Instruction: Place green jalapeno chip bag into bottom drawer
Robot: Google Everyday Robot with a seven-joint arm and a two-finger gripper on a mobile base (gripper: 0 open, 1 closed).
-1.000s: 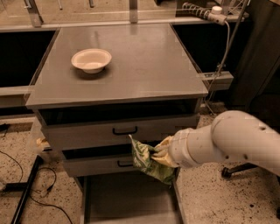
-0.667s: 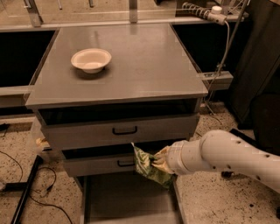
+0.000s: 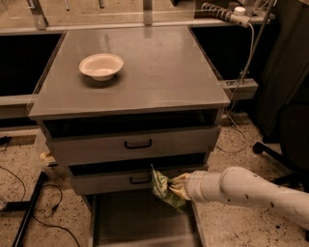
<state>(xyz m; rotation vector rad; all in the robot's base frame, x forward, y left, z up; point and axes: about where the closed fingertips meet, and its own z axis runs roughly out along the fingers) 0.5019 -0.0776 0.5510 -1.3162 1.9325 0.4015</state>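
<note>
Since a second ago the arm is dropping lower and the green jalapeno chip bag [image 3: 163, 189] is coming down with it, now hanging across the lower edge of the second drawer front.

Reading left to right. Black cables [image 3: 34, 202] are trailing over the speckled floor beside the cabinet, clear of my path. A white bowl [image 3: 101, 65] is sitting on the left rear of the grey worktop [image 3: 164, 72], well apart from the work and not part of it. Below, the two drawer fronts, upper [image 3: 137, 144] and lower [image 3: 113, 182], are staying pushed in. The bottom drawer [image 3: 130, 223] is standing pulled out towards me, its flat floor showing nothing on it where visible, so it is ready to receive.

The bag is hanging above the drawer's right rear part, not yet touching the floor of it. The hand [image 3: 177, 187] is reaching in from the right, closed on the bag's right edge. I judge I am holding it pinched at one side so that it dangles and drops cleanly once released. Releasing here looks workable, though the side rail lies close.

Further right, the white forearm [image 3: 251, 192] is running off frame, a power strip [image 3: 223, 12] is lying at the far edge with its cable hanging down, and a dark chair base [image 3: 270, 152] is standing on the floor.
</note>
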